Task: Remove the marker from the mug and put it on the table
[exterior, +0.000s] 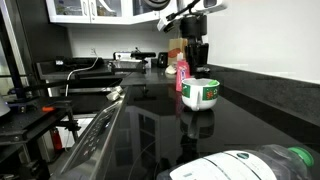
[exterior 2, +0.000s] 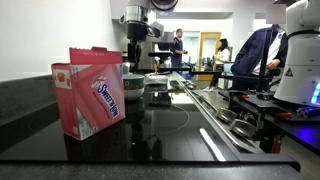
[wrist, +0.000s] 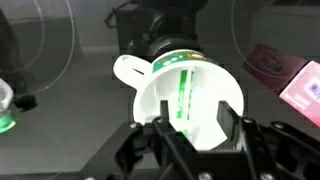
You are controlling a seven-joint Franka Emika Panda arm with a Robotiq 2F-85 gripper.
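Bench (exterior: 250, 110) first: glossy, black, mirror-like, carrying everything, with bare room around the mug for setting a thing down. Next in size, the pink container (exterior 2: 95, 92): upright, near the mug and off to one side of it, no part of the job and best left untouched.

Then the mug (wrist: 180, 95): white with a green band, upright on the bench, handle pointing up and left in the wrist view, mouth wide open to the camera.

Directly above it, the gripper (wrist: 200, 132): hanging over the mouth with jaws apart, one finger on each side of the near rim, holding nothing and apparently touching nothing (sensible to come down from straight above, given an upward-facing opening and a crowded side).

Smallest, the marker (wrist: 183, 88): slim, bright green, inside the mug, lying across the interior from the far rim toward the near one, not yet gripped.

Judging from all this, early in the task: lining up over the stick before reaching in. Calls for jaws set across the marker, not along it, and for a careful descent to avoid clipping the rim or tipping the mug.
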